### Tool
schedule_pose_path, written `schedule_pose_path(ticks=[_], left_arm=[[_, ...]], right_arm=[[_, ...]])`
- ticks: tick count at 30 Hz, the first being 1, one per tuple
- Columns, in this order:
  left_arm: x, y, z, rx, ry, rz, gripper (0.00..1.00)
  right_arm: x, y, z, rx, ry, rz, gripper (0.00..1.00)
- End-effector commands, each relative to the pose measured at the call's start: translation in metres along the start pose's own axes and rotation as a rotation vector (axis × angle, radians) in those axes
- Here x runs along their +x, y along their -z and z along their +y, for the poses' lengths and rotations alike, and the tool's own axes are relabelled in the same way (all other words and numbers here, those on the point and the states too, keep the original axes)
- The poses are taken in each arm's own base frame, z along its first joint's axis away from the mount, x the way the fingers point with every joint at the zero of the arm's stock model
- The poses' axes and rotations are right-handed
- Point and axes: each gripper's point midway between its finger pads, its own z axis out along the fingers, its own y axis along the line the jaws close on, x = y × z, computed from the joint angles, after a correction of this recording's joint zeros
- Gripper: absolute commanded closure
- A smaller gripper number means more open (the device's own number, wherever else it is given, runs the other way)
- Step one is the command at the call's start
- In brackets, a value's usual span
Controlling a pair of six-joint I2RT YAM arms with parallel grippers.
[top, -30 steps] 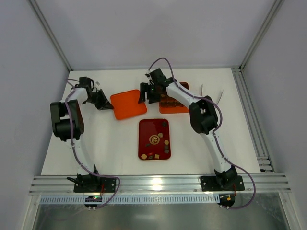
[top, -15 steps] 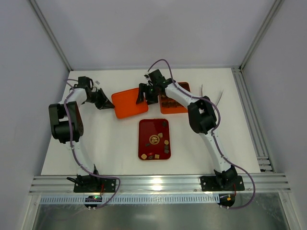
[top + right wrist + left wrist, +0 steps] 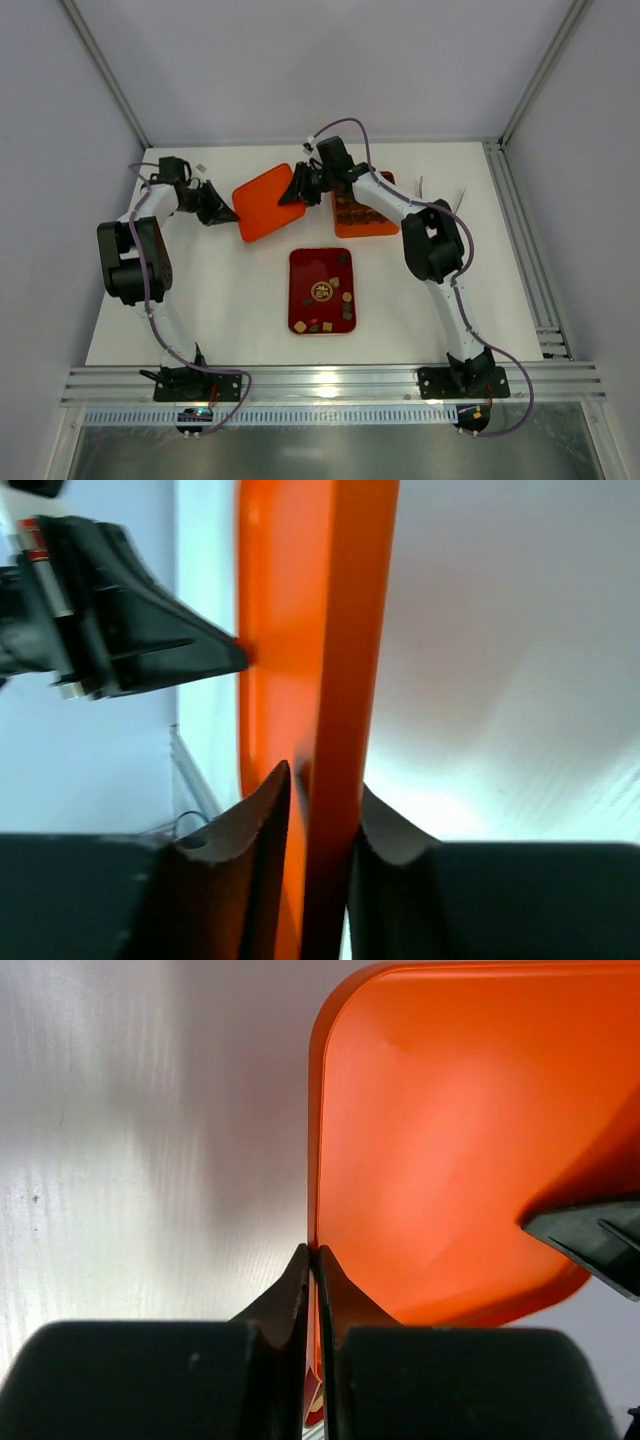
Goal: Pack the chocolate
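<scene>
Since a second ago the orange lid [image 3: 265,200] has swung up off the table [image 3: 200,300] and now hangs tilted between my two grippers.
My left gripper [image 3: 228,213] pinches the lid's left edge, jaws pressed almost together on the thin rim. My right gripper [image 3: 298,190] has closed on the opposite edge, a finger on either face. The chocolate [image 3: 347,297] lies loose on the dark red tray [image 3: 305,270] at mid-table, with more in the orange box [image 3: 365,230] under my right arm.

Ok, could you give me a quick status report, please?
Left gripper and right gripper shut on lid, opposite edges. Chocolate partly on tray, partly in box. Right arm over box.
</scene>
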Motion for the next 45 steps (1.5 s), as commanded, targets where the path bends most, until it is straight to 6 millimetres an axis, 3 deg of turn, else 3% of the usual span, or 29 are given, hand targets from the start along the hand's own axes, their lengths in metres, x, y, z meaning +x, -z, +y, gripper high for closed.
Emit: schedule_pose_path(ticks=[1, 2, 5, 6, 8, 12, 14, 17, 19, 20, 21, 23, 24, 27, 28, 35, 39, 45], left_arm=[[-0.003, 0.019, -0.035, 0.091, -0.063, -0.039, 0.99], [-0.003, 0.020, -0.039, 0.096, -0.073, -0.044, 0.97], [-0.001, 0.025, -0.049, 0.096, -0.100, -0.064, 0.79], [-0.003, 0.030, -0.054, 0.097, -0.116, -0.085, 0.65], [-0.003, 0.033, -0.060, 0.091, -0.135, -0.104, 0.50], [-0.014, 0.059, -0.079, 0.067, -0.205, -0.211, 0.32], [-0.016, 0.070, -0.090, 0.061, -0.251, -0.254, 0.29], [-0.009, 0.092, -0.125, 0.029, -0.418, -0.357, 0.27], [0.011, 0.093, -0.150, 0.004, -0.573, -0.388, 0.25], [0.013, 0.104, -0.160, -0.028, -0.630, -0.445, 0.24], [0.034, 0.096, -0.175, -0.025, -0.732, -0.428, 0.24], [0.045, 0.100, -0.185, -0.095, -0.824, -0.485, 0.23], [0.067, 0.091, -0.198, -0.090, -0.920, -0.466, 0.23], [0.084, 0.082, -0.202, -0.225, -1.064, -0.519, 0.22], [0.110, 0.072, -0.213, -0.224, -1.176, -0.499, 0.21], [0.136, 0.043, -0.223, -0.411, -1.441, -0.524, 0.21], [0.137, 0.036, -0.234, -0.457, -1.520, -0.566, 0.21], [0.122, 0.026, -0.233, -0.608, -1.597, -0.598, 0.27]], right_arm=[[-0.027, 0.050, 0.083, -0.191, 0.056, -0.093, 0.74], [-0.027, 0.053, 0.085, -0.197, 0.053, -0.096, 0.80], [-0.027, 0.065, 0.093, -0.220, 0.040, -0.107, 0.87], [-0.028, 0.068, 0.094, -0.223, 0.033, -0.111, 0.90], [-0.030, 0.077, 0.094, -0.221, 0.015, -0.129, 0.96], [-0.034, 0.092, 0.092, -0.230, -0.019, -0.153, 0.96], [-0.037, 0.098, 0.083, -0.202, -0.041, -0.164, 0.96], [-0.036, 0.107, 0.071, -0.152, -0.090, -0.150, 0.96], [-0.038, 0.117, 0.056, -0.099, -0.150, -0.136, 0.96], [-0.042, 0.123, 0.051, -0.089, -0.169, -0.136, 0.96], [-0.040, 0.128, 0.049, -0.079, -0.188, -0.128, 0.96], [-0.041, 0.137, 0.048, -0.076, -0.205, -0.129, 0.96], [-0.041, 0.145, 0.048, -0.073, -0.210, -0.133, 0.96], [-0.039, 0.152, 0.049, -0.076, -0.235, -0.116, 0.96], [-0.040, 0.156, 0.047, -0.078, -0.244, -0.115, 0.96], [-0.029, 0.168, 0.051, -0.096, -0.277, -0.074, 0.96], [-0.020, 0.174, 0.051, -0.095, -0.289, -0.057, 0.96], [-0.012, 0.183, 0.058, -0.121, -0.300, -0.038, 0.96]])
